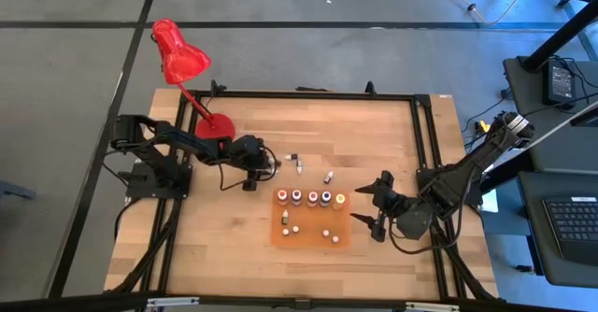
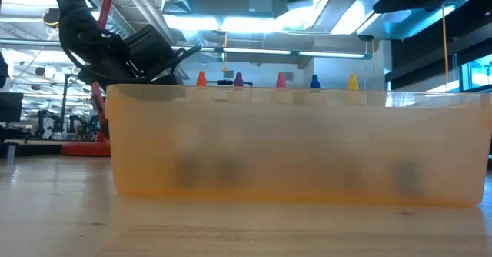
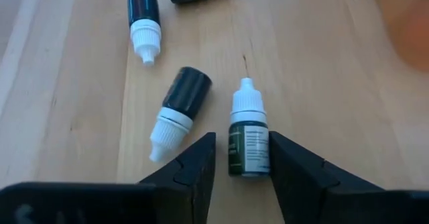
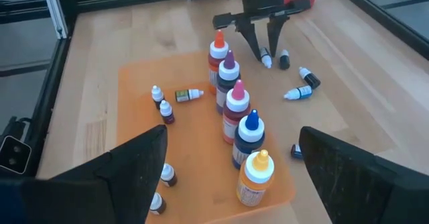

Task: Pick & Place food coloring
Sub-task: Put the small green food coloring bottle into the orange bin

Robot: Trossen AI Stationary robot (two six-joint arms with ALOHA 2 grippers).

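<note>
My left gripper is low over the wood table, left of the orange mat. Its fingers stand on either side of a small dark-green food coloring dropper, whose white cap points away from the gripper. More droppers lie loose just beyond it. On the mat, taller bottles with coloured caps stand in a row, with small droppers beside them. My right gripper hangs wide open above the mat's right edge and holds nothing. My left gripper comes at the dropper slanting down from the table's left, with its fingers along the bottle's body. One finger appears to lie against the bottle's side. A strip of table shows between the other finger and the bottle.
A red desk lamp stands on its round base at the far left, close behind the left arm. One dropper lies on its side on the mat. Loose bottles lie between the mat and the table's far edge. A black frame runs around the table.
</note>
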